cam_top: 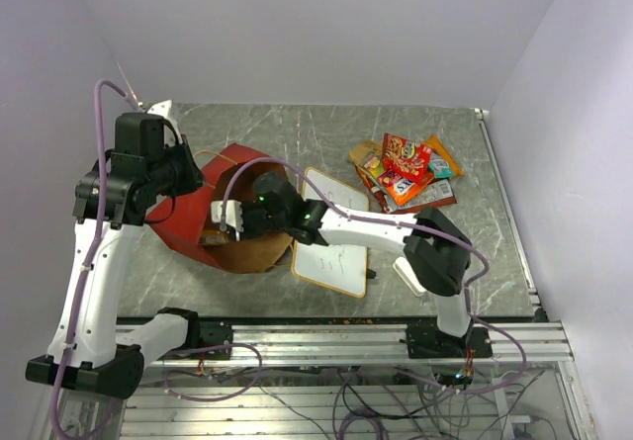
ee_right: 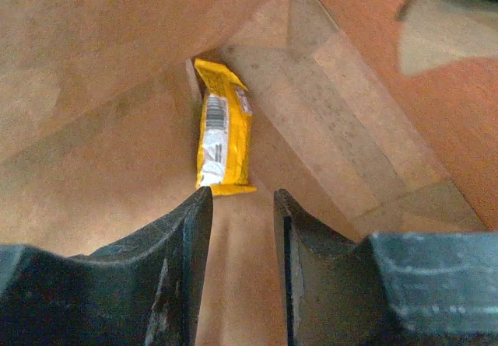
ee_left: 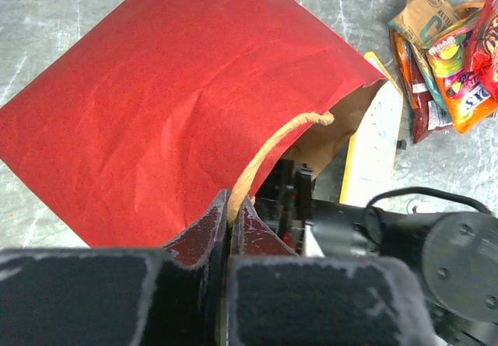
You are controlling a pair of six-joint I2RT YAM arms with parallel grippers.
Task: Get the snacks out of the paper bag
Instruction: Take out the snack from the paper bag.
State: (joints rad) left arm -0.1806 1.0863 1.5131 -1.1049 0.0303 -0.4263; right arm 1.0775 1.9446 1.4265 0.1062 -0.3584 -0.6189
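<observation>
At the paper bag's (cam_top: 186,224) left edge, the left end effector (ee_left: 230,203) has its fingers pressed together on the bag's string handle (ee_left: 268,148). The cord runs up from between the tips and arcs to the bag's rim. The bag lies on its side on the bench (cam_top: 297,129), red outside facing up and its brown mouth turned to the right.

The right end effector (ee_right: 242,197) is reached in through that mouth. Its two fingers stand apart with nothing between them, and only the bag's brown paper shows in the gap. Just past the tips, deep inside the bag near a bottom fold, lies a yellow packet (ee_right: 223,136), lengthwise and not touched by either finger.

Just right of the bag's mouth, under the right arm, a small whiteboard (cam_top: 331,247) lies flat on the bench. Farther right of the bag, and well apart from it, the other snacks (cam_top: 407,171) sit in an overlapping pile outside the bag: red, orange, teal and brown wrappers.
</observation>
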